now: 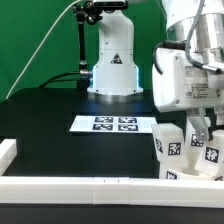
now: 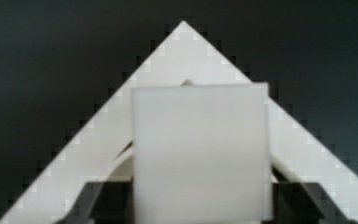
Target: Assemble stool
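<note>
In the wrist view a white blocky stool leg (image 2: 197, 140) stands upright between my two dark fingers (image 2: 108, 203), which press on both its sides. My gripper (image 2: 199, 205) is shut on this leg. In the exterior view the gripper (image 1: 201, 130) hangs low at the exterior view's right, over a cluster of white tagged stool parts (image 1: 170, 148). A tagged piece (image 1: 210, 156) sits right under the fingers. I cannot tell the seat from the legs in that cluster.
White border rails (image 1: 70, 186) run along the front and the exterior view's left, and they meet in a corner (image 2: 181, 35) far from the held leg. The marker board (image 1: 115, 124) lies mid-table. The arm's base (image 1: 112, 70) stands at the back.
</note>
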You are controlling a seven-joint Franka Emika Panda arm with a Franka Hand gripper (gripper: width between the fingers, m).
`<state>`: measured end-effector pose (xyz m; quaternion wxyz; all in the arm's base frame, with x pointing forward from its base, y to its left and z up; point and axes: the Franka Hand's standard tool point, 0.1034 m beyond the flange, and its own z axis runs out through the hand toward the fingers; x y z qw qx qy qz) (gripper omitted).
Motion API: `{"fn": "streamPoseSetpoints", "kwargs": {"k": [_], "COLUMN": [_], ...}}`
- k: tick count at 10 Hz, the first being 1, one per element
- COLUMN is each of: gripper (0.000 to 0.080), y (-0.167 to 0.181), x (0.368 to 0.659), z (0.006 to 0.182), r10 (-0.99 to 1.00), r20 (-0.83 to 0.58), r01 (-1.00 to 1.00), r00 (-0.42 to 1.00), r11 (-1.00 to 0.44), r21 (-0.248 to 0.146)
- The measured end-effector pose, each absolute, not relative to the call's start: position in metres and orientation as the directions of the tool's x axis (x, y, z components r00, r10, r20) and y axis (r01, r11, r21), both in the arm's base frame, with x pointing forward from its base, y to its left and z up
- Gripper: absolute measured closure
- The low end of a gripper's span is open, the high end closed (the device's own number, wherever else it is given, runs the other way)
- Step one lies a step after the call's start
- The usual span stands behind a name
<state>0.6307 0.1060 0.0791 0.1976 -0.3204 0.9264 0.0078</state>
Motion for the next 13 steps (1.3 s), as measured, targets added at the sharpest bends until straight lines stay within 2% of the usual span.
{"fn": "streamPoseSetpoints", "kwargs": {"k": [3,4,5,6,7,10,13], "gripper": [0.0461,0.0352,0.0352,0.0226,0.0166,0.0151,0.0151], "y": [0.106,0.107,0.107,0.106,0.104,0.094,0.095], "x": [0.628,0.627,0.627,0.628,0.628,0.621,0.62], "z": [0.079,0.078,0.078,0.081,0.092,0.118,0.114], "r10": [-0.55,-0.543,-0.577,-0.593,-0.618,-0.665,-0.668], "r20": [-0.384,-0.386,-0.382,-0.384,-0.391,-0.403,-0.397], "r01": [-0.56,-0.555,-0.586,-0.6,-0.621,-0.662,-0.665], "r00": [-0.742,-0.745,-0.721,-0.708,-0.682,-0.629,-0.63], "r11": [0.823,0.827,0.803,0.791,0.772,0.73,0.727], "r21": [-0.097,-0.092,-0.108,-0.118,-0.136,-0.171,-0.169]}}
